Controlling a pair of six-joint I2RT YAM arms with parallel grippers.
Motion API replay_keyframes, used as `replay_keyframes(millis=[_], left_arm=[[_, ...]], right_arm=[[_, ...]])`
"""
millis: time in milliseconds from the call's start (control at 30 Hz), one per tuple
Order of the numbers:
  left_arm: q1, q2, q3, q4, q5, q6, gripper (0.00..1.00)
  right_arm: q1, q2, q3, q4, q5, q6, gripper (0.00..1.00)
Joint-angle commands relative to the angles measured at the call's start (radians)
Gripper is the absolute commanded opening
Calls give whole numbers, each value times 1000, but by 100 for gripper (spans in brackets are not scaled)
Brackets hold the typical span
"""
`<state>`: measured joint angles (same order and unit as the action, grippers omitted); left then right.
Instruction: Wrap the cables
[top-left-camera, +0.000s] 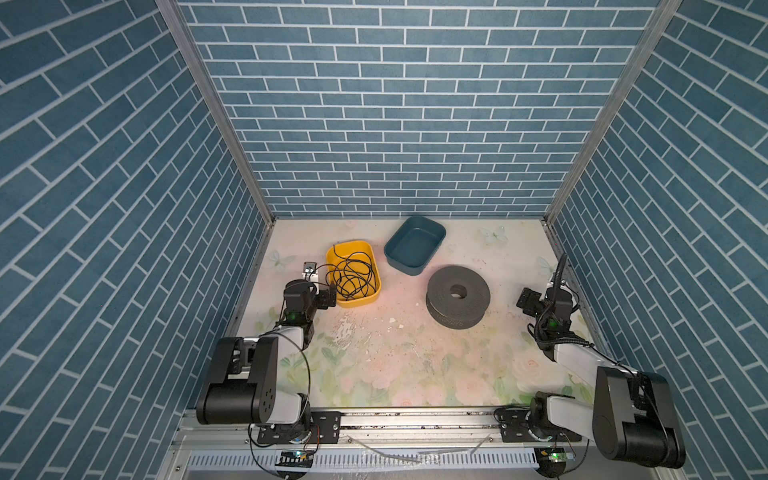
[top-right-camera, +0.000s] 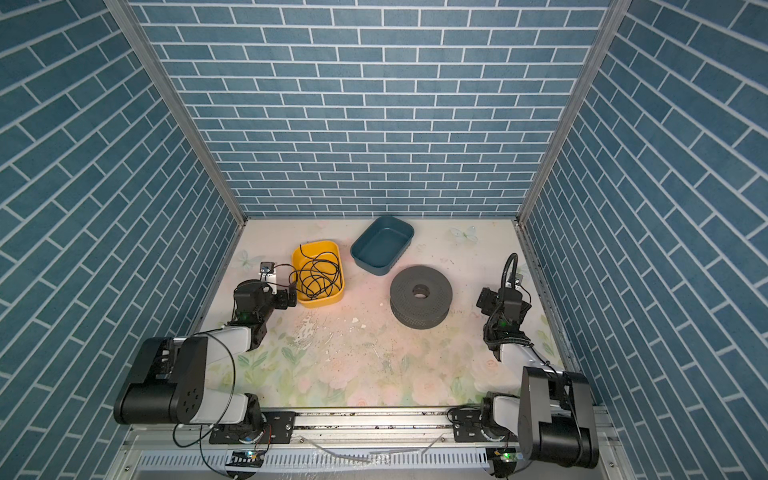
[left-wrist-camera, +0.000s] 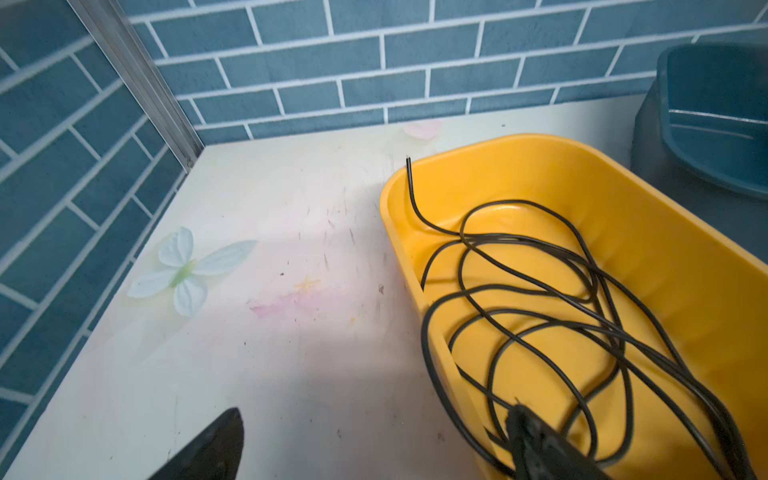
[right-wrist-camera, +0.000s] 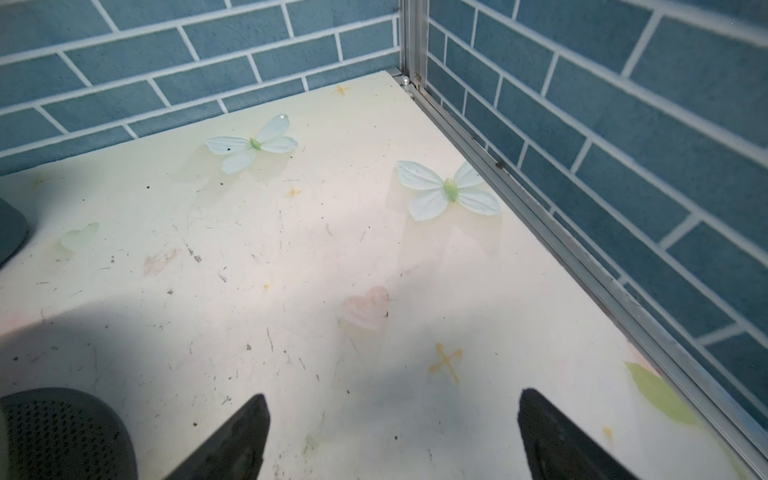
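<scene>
Cables (top-left-camera: 353, 276) (left-wrist-camera: 465, 237): black, thin, one loose tangle inside the yellow tub (top-left-camera: 361, 301). I can't count separate strands. One free end pokes up over the tub's rim in the left wrist view.

2 tubs: the yellow tub and a blue tub (top-left-camera: 413, 243), close together at the back of the desk (top-left-camera: 395, 365) with a small gap between them.

1 spool (top-left-camera: 440, 291), dark grey, lying flat on the desk right of centre, in front of the blue tub.

My hands: 2.
- Left hand (left-wrist-camera: 376, 411): fingers wide apart, straddling the yellow tub's near wall. One finger is outside over the desk, the other inside over the cable loops. I can't tell if it touches them. Nothing is clamped.
- Right hand (right-wrist-camera: 392, 397): also spread and holding nothing, over bare desk near the right wall. The spool's edge is near it in the right wrist view.

Printed butterflies (right-wrist-camera: 449, 191) on the desk: 2 in the right wrist view, 1 in the left wrist view.
</scene>
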<state>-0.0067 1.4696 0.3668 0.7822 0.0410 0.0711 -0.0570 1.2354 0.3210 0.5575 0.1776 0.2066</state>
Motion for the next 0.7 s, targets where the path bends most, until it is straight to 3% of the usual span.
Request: replay_keyframes(millis=[0, 133, 167, 200, 300, 333, 433, 467, 667], left_arm=[[5, 55, -50, 207, -40, -9, 100], [5, 61, -39, 198, -52, -12, 100], [5, 64, -41, 205, -78, -22, 100], [5, 54, -40, 184, -103, -36, 99], [5, 56, -65, 236, -150, -55, 100], [5, 65, -75, 271, -158, -54, 100], [5, 64, -84, 284, -170, -58, 100], [5, 59, -85, 275, -175, -61, 100], [1, 67, -157, 413, -276, -90, 100]], right_arm=[[4, 47, -58, 297, -22, -80, 93], [3, 166, -102, 514, -45, -107, 92], [5, 216, -106, 575, -68, -117, 98], [5, 241, -105, 590, -83, -123, 99], [7, 320, -48, 568, -102, -130, 99], [7, 293, -18, 444, -90, -126, 99], [7, 295, 64, 307, -80, -122, 99], [10, 313, 50, 366, -86, -128, 99], [10, 299, 63, 319, -98, -133, 99]])
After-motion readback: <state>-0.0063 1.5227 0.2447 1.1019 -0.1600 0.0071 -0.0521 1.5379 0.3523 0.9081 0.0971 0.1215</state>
